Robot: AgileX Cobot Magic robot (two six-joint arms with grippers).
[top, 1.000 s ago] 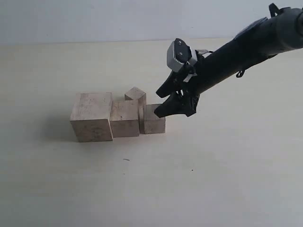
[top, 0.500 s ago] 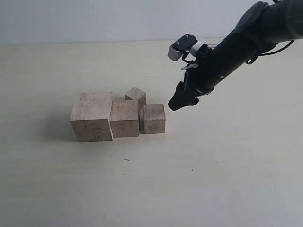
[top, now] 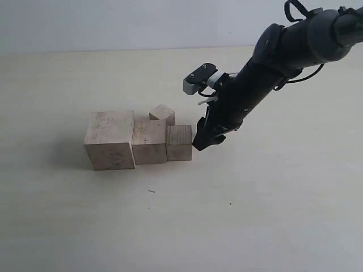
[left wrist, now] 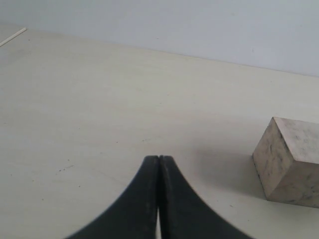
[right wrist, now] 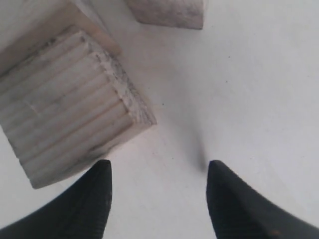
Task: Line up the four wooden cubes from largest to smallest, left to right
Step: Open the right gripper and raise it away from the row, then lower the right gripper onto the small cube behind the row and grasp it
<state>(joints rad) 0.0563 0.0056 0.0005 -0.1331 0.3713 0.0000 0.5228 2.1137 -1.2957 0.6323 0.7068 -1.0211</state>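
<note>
Three of the four wooden cubes stand touching in a row: the largest [top: 109, 140] on the left, the second [top: 149, 141], then the third [top: 179, 143]. The smallest [top: 163, 114] sits behind the row, turned at an angle. My right gripper [top: 201, 141] is low at the third cube's right side, open, with only bare table between its fingers. In the right wrist view that gripper [right wrist: 158, 169] has the third cube [right wrist: 70, 104] beside one finger and the smallest cube [right wrist: 169, 11] farther off. My left gripper [left wrist: 159, 158] is shut on nothing, and one pale cube [left wrist: 291, 162] lies off to its side.
The pale table [top: 255, 215] runs wide around the cubes, and a light wall [top: 113, 22] rises behind it. The right arm [top: 283, 51] slants down from the upper right.
My right gripper swung down to the third cube's right side, its jaws narrowing a little. The third cube slid left and now sits flush against the second.
</note>
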